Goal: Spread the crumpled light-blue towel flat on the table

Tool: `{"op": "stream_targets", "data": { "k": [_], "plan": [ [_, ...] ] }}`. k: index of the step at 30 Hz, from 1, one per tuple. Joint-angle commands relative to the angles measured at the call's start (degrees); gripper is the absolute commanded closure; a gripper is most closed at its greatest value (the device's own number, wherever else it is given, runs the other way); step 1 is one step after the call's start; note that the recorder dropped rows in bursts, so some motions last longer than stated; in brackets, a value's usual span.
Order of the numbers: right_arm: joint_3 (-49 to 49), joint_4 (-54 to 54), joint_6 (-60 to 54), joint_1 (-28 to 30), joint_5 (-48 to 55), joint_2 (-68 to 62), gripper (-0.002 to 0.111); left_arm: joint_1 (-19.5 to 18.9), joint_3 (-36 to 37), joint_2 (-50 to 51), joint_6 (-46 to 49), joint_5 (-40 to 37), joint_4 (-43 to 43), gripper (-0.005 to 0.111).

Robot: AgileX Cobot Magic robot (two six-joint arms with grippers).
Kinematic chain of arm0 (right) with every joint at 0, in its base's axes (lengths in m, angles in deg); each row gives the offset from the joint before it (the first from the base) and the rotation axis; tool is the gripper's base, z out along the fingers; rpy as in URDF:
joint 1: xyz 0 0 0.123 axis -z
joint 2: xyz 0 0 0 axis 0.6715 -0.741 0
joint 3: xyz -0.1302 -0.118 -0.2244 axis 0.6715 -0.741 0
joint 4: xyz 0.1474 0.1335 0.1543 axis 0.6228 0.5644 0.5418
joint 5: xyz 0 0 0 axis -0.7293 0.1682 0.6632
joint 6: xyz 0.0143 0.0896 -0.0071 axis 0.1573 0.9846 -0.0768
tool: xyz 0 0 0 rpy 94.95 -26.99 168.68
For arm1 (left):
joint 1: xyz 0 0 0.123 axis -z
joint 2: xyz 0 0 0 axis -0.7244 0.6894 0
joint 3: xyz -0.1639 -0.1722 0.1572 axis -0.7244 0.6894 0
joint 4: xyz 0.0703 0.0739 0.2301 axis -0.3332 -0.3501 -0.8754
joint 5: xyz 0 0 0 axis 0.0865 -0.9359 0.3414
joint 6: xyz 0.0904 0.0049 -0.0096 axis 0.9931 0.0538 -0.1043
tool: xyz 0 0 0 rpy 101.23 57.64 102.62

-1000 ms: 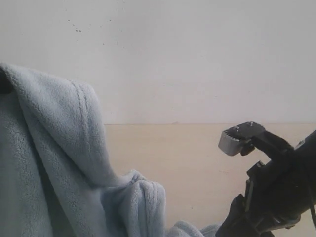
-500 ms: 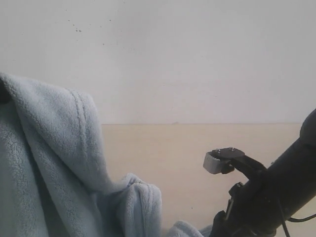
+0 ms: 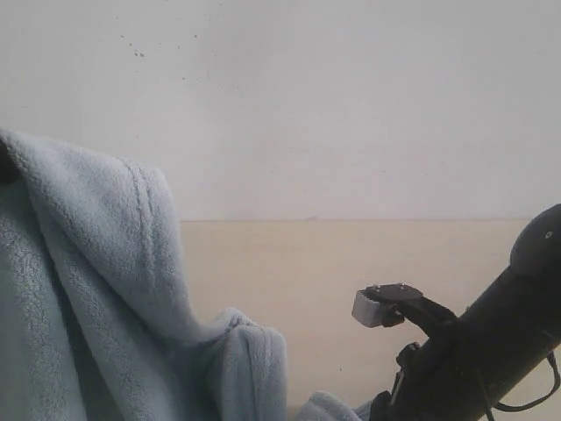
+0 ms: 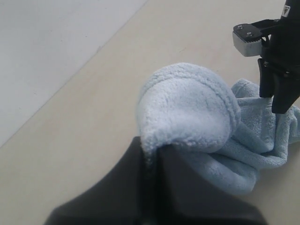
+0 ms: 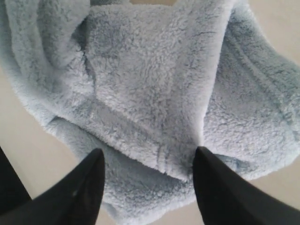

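The light-blue towel (image 3: 96, 289) hangs lifted at the left of the exterior view, and its lower folds bunch on the beige table (image 3: 351, 254). My left gripper (image 4: 152, 157) is shut on a rounded fold of the towel (image 4: 192, 108). My right gripper (image 5: 147, 157) is open just above the crumpled lower part of the towel (image 5: 154, 89), one finger on either side of a hemmed fold. In the exterior view its fingers are out of sight; the grey block low at the right is its wrist camera.
A white speckled wall (image 3: 351, 105) rises behind the table's far edge. Bare table (image 4: 70, 140) lies beside the towel. The right arm's dark body (image 3: 491, 351) fills the lower right corner of the exterior view.
The right gripper has come down and moved left toward the towel's lower folds. The lifted towel in the left gripper has barely shifted.
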Motion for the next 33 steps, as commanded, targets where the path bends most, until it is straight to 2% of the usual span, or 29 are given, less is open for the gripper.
{"op": "stream_targets", "data": {
  "k": [1,21,30,32,33],
  "plan": [
    [-0.1,0.4,-0.6,0.2,-0.9,-0.8,0.054,-0.1,0.2,-0.5,-0.6,0.2,0.0,0.103],
    [-0.1,1.7,-0.9,0.0,-2.4,-1.2,0.054,-0.1,0.2,-0.5,-0.6,0.2,0.0,0.103],
    [-0.1,1.7,-0.9,-5.1,-6.1,-4.2,0.054,-0.1,0.2,-0.5,-0.6,-0.4,0.0,0.103],
    [-0.1,1.7,-0.9,-5.1,-6.4,-4.4,0.058,-0.1,0.2,-0.5,-0.6,-0.8,0.0,0.103],
    [-0.1,1.7,-0.9,-5.1,-6.4,-4.4,0.064,-0.1,0.2,-0.5,-0.6,-0.8,0.0,0.103]
  ]
}}
